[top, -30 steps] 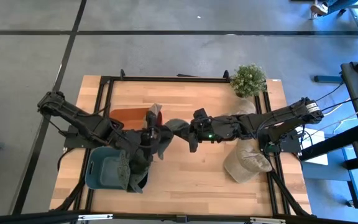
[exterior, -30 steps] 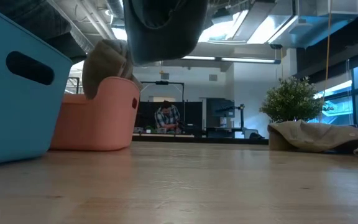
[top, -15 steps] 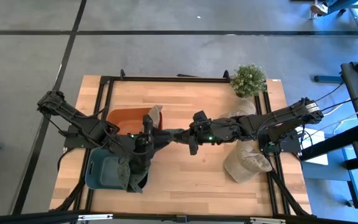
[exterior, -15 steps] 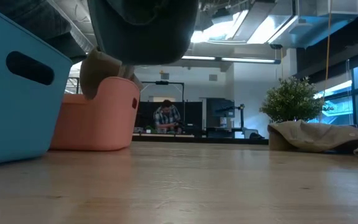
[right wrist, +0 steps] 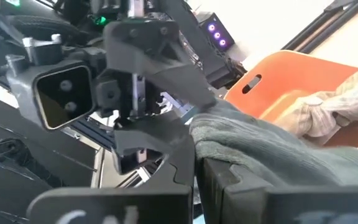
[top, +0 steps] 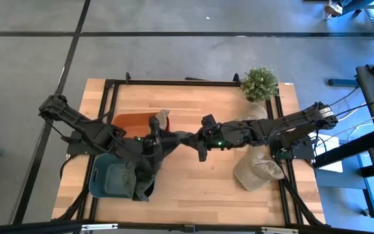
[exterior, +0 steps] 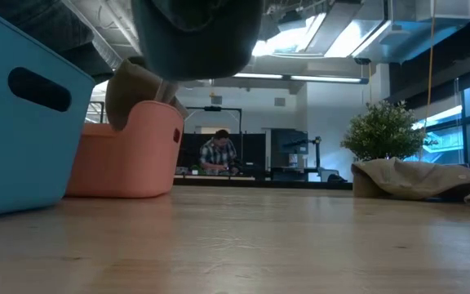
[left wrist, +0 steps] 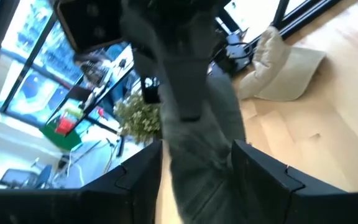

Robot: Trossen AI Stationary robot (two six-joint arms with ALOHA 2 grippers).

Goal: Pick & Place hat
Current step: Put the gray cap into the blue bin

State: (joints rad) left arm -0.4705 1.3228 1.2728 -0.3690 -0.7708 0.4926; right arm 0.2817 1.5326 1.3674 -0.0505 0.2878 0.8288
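A dark grey-green hat hangs in the air between my two grippers over the middle of the table. My left gripper is at its left end, beside the orange bin. My right gripper is at its right end. Only the right one is shut on the hat. In the low view the hat hangs high above the tabletop. A beige hat leans over the orange bin's right rim. My left gripper is part open, with the hat's left end as bunched cloth between its two fingers, coming level from the table's left. The hat is lifted clear and runs away from the fingers toward the other arm. My right gripper pinches the hat's right edge between its fingers, coming level from the table's right. The cloth is thin here. It runs drawn out toward the left gripper, clear of the table.
A blue bin holding hats stands at the near left. Beige hats lie at the right edge and by the potted plant. Bare wood shows in the near middle of the table. A person sits far off in the room.
My left gripper has barely moved. The hat's slack part, which drooped toward the near edge, has been drawn out level between the two grippers. In the low view it has spread wider.
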